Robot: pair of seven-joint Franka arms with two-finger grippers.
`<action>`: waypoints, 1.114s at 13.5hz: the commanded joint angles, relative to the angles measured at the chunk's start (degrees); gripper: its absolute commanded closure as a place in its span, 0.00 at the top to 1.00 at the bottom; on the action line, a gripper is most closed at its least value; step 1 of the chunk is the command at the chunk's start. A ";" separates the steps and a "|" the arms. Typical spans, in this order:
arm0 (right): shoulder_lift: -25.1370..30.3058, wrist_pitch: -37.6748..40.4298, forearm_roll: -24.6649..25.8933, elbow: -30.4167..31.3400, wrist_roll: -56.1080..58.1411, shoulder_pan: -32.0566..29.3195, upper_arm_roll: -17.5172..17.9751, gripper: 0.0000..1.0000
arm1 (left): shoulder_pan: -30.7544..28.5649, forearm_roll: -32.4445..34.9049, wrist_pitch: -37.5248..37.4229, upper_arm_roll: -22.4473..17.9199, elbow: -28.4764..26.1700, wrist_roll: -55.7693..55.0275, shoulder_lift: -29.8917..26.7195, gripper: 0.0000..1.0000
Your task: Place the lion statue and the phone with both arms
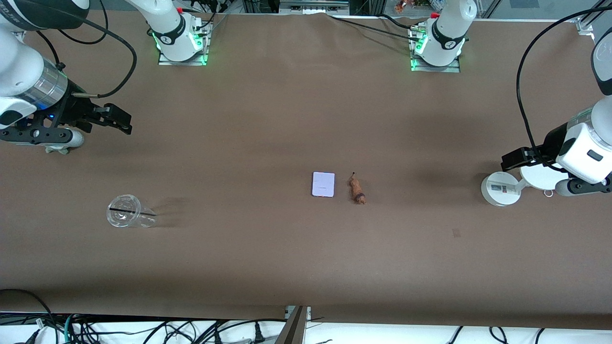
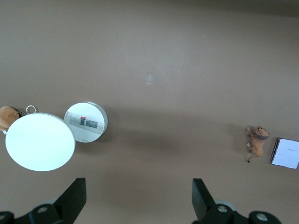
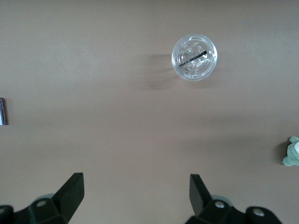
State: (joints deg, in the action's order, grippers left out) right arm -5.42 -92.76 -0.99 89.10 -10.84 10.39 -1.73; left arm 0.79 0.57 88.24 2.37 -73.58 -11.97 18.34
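Observation:
The phone [image 1: 323, 184], a pale lavender slab, lies flat near the table's middle. The lion statue [image 1: 356, 189], tiny and orange-brown, lies beside it toward the left arm's end. Both also show in the left wrist view, the lion statue [image 2: 256, 140] next to the phone [image 2: 286, 153]. My left gripper [image 1: 514, 160] is open and empty, up over the left arm's end of the table by a white round-based stand [image 1: 499, 188]; its jaws [image 2: 139, 196] stand wide apart. My right gripper [image 1: 117, 119] is open and empty over the right arm's end [image 3: 135, 193].
A clear plastic cup [image 1: 125, 211] stands toward the right arm's end, also in the right wrist view [image 3: 194, 58]. A grey-green plush [image 3: 292, 151] lies near it. A tan plush [image 2: 7, 116] sits beside the stand [image 2: 86, 122].

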 commanded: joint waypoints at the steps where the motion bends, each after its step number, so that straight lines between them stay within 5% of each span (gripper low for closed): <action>1: -1.17 0.56 0.03 -0.85 0.37 -0.45 0.85 1.00 | -0.44 -1.10 -0.61 0.10 0.55 1.42 -0.41 1.00; 9: -7.23 1.01 -0.06 -0.59 3.02 6.20 1.20 1.00 | -0.53 -1.18 -0.61 0.09 0.02 1.59 -0.32 1.00; 15: -18.73 -15.75 -4.81 -1.99 -15.06 17.90 1.20 1.00 | -0.18 -1.62 -0.17 0.62 -0.42 1.42 0.38 1.00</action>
State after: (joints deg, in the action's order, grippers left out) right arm -20.03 -104.61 -4.47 89.29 -20.78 25.35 -0.25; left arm 0.75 0.26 88.17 2.65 -73.78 -11.88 18.63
